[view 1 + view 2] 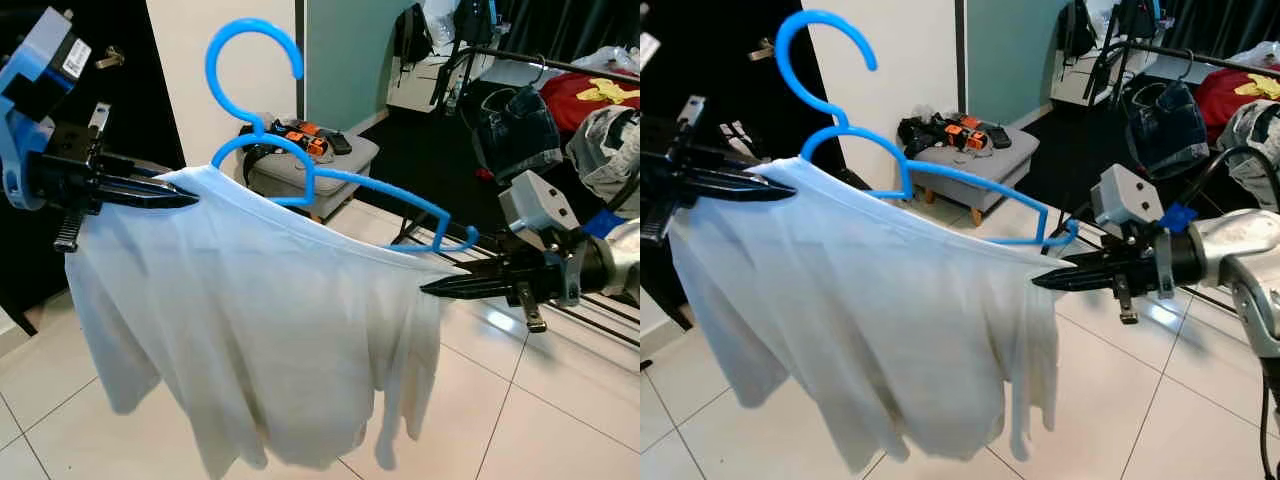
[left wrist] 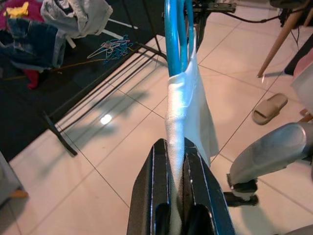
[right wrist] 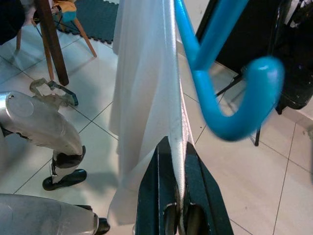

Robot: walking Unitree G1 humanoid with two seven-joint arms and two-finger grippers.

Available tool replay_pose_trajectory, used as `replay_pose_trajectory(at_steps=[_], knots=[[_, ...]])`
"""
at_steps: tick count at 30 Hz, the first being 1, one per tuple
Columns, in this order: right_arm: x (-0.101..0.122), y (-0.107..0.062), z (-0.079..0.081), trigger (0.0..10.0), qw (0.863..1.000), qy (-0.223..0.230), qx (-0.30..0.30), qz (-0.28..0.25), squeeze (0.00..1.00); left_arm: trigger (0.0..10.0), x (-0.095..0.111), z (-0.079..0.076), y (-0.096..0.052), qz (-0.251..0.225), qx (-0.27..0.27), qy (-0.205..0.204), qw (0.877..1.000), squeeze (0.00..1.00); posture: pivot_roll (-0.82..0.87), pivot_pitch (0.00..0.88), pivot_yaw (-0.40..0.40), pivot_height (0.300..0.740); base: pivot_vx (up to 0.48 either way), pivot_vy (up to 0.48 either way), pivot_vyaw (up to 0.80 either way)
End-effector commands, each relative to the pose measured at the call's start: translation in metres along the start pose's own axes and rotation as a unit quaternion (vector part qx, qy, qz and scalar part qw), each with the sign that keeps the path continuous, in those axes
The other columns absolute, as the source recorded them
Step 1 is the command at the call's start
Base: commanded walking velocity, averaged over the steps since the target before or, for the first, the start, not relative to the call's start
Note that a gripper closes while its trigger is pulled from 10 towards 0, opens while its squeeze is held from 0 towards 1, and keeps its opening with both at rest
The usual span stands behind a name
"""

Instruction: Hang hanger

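Note:
A white T-shirt (image 1: 250, 330) with a blue plastic hanger (image 1: 300, 170) only partly in it is stretched between both arms above the tiled floor. My left gripper (image 1: 185, 198) is shut on the shirt's left shoulder. My right gripper (image 1: 432, 289) is shut on the right shoulder, just below the hanger's hooked end (image 1: 455, 240). The hanger's big hook (image 1: 250, 60) points upward. In the left wrist view the cloth (image 2: 183, 112) runs out from between the fingers (image 2: 146, 196). The right wrist view has the cloth (image 3: 151, 98) pinched by the fingers (image 3: 151, 191) beside the blue hook (image 3: 249, 98).
A black clothes rack (image 1: 530, 70) with hung garments stands at the back right, its base bars (image 1: 600, 320) on the floor. A grey stool (image 1: 310, 165) loaded with items sits behind the hanger. A dark doorway lies at the left.

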State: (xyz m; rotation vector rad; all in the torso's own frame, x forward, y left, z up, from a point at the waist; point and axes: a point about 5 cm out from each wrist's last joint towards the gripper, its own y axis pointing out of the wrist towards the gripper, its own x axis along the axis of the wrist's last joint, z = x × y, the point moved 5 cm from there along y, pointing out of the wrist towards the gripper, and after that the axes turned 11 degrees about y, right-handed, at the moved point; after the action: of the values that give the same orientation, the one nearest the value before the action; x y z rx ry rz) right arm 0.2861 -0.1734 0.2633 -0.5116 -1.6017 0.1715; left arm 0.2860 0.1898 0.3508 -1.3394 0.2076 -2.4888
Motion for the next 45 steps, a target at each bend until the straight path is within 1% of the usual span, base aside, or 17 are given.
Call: replay_pose_trajectory(at_steps=[1,2,3,5,7,9,13,15,17,20,22,28,30,33,39,42,45], knots=[[0.006,-0.003,0.001,0.0,1.0,-0.019,-0.001,0.002,0.0,10.0,0.004,-0.003,-0.011,0.005,-0.002,-0.004,1.0,0.0,-0.04,0.0,0.005,0.74,0.0,0.0,0.0],[0.006,-0.003,0.002,0.0,1.0,-0.024,0.001,0.003,0.0,10.0,0.001,-0.006,-0.011,0.011,-0.008,-0.018,1.0,0.0,-0.04,0.0,0.006,0.74,0.0,0.0,0.0],[0.006,-0.003,0.002,0.0,1.0,-0.024,0.001,0.003,0.0,10.0,0.001,-0.006,-0.011,0.011,-0.008,-0.018,1.0,0.0,-0.04,0.0,0.006,0.74,0.0,0.0,0.0],[0.009,-0.003,0.004,0.0,0.999,-0.033,0.007,0.003,0.0,10.0,-0.009,-0.012,-0.01,0.036,-0.019,-0.035,0.999,0.0,-0.05,0.0,0.008,0.74,0.0,0.0,0.0],[0.01,-0.004,0.005,0.0,0.999,-0.035,0.009,0.003,0.0,10.0,-0.012,-0.013,-0.01,0.045,-0.022,-0.039,0.998,0.0,-0.05,0.0,0.008,0.74,0.0,0.0,0.0],[0.014,-0.005,0.007,0.0,0.999,-0.042,0.016,0.003,0.0,10.0,-0.021,-0.014,-0.011,0.071,-0.023,-0.036,0.997,0.0,-0.05,0.0,0.008,0.74,0.0,0.0,0.0],[0.016,-0.006,0.008,0.0,0.999,-0.045,0.018,0.003,0.0,10.0,-0.023,-0.014,-0.011,0.079,-0.024,-0.035,0.996,0.0,-0.05,0.0,0.008,0.74,0.0,0.0,0.0],[0.02,-0.009,0.008,0.0,0.999,-0.05,0.021,0.002,0.0,10.0,-0.026,-0.017,-0.011,0.088,-0.031,-0.039,0.995,0.0,-0.06,0.0,0.007,0.74,0.0,0.0,0.0],[0.026,-0.013,0.009,0.0,0.998,-0.06,0.031,0.004,0.0,10.0,-0.029,-0.028,-0.008,0.098,-0.058,-0.051,0.992,0.0,-0.06,0.0,0.003,0.74,0.0,0.0,0.0],[0.027,-0.014,0.009,0.0,0.997,-0.063,0.036,0.007,0.0,10.0,-0.03,-0.032,-0.007,0.101,-0.07,-0.057,0.991,0.0,-0.06,0.0,0.005,0.74,0.0,0.0,0.0],[0.029,-0.017,0.009,0.0,0.996,-0.071,0.046,0.021,0.0,10.0,-0.021,-0.045,-0.006,0.091,-0.105,-0.074,0.988,0.0,-0.06,0.0,-0.003,0.74,0.0,0.0,0.0],[0.029,-0.018,0.009,0.0,0.996,-0.073,0.049,0.026,0.0,10.0,-0.017,-0.049,-0.006,0.088,-0.116,-0.08,0.986,0.0,-0.06,0.0,-0.003,0.74,0.0,0.0,0.0],[0.032,-0.016,0.014,0.0,0.993,-0.079,0.076,0.032,0.0,10.0,-0.016,-0.057,-0.005,0.102,-0.139,-0.079,0.982,0.0,-0.06,0.0,-0.009,0.74,0.0,0.0,0.0],[0.034,-0.011,0.021,0.0,0.99,-0.084,0.105,0.038,0.0,10.0,-0.019,-0.061,-0.002,0.119,-0.155,-0.071,0.978,0.0,-0.06,0.0,-0.011,0.74,0.0,0.0,0.0],[0.037,-0.008,0.022,0.0,0.987,-0.099,0.117,0.051,0.0,10.0,-0.025,-0.052,-0.006,0.14,-0.14,-0.058,0.978,0.0,-0.06,0.0,-0.014,0.74,0.0,0.0,0.0],[0.041,-0.008,0.02,0.0,0.985,-0.109,0.12,0.057,0.0,10.0,-0.035,-0.048,-0.015,0.176,-0.129,-0.058,0.974,0.0,-0.06,0.0,-0.014,0.74,0.0,0.0,0.0],[0.041,-0.009,0.02,0.0,0.985,-0.111,0.119,0.062,0.0,10.0,-0.039,-0.048,-0.019,0.191,-0.126,-0.057,0.972,0.0,-0.06,0.0,-0.014,0.74,0.0,0.0,0.0]])
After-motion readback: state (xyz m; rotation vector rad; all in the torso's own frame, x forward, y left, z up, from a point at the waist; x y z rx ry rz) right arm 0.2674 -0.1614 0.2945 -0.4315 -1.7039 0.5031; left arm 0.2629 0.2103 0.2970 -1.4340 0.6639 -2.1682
